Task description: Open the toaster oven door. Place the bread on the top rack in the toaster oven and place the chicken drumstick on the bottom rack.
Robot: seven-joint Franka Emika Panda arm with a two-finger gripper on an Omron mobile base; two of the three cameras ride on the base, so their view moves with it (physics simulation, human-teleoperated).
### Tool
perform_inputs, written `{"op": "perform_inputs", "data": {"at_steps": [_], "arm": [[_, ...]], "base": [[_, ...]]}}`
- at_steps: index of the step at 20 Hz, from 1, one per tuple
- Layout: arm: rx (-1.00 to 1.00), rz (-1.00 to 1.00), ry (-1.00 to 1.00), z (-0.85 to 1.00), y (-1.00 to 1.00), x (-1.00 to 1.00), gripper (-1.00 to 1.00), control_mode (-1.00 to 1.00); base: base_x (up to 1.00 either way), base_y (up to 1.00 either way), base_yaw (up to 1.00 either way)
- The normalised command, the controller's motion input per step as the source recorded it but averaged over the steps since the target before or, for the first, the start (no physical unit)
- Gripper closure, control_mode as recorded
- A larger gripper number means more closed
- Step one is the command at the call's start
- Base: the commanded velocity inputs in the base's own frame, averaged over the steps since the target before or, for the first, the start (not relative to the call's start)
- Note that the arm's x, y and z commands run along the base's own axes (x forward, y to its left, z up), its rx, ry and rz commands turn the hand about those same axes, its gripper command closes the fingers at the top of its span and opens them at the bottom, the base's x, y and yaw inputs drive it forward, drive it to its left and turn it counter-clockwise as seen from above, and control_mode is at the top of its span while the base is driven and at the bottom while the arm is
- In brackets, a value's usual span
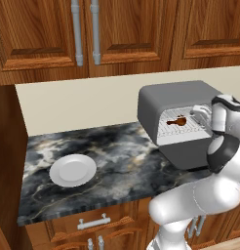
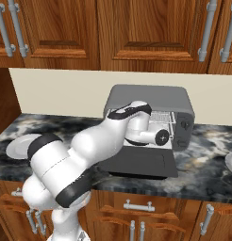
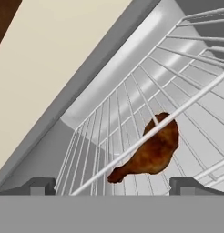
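The gripper (image 3: 112, 184) hangs at the toaster oven (image 1: 163, 100) mouth, fingers spread wide and holding nothing. The chicken drumstick (image 3: 150, 148) lies on a wire rack (image 3: 109, 136) just ahead, between the fingertips' line. The left base view adds a white plate (image 1: 72, 170) on the counter (image 1: 122, 161), well apart; the right base view shows the toaster oven door (image 2: 146, 164) dropped flat.

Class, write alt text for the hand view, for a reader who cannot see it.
A dark brown chicken drumstick lies on a silver wire rack inside the grey toaster oven, seen close up and tilted. The open gripper has its two dark fingertips at the bottom edge, apart from the drumstick; a cream wall shows at upper left.
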Motion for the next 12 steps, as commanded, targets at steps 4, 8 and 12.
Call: {"op": "perform_inputs", "data": {"at_steps": [4,8,12], "arm": [[0.0,0.0,0.0,-0.16,0.05,0.15,-1.0,-1.0],[0.0,0.0,0.0,-0.2,0.0,0.12,-1.0,-1.0],[0.01,0.0,0.0,-0.09,-0.02,0.11,-1.0,-1.0]], "base": [[0.0,0.0,0.0],[0.0,0.0,0.0],[0.0,0.0,0.0]]}}
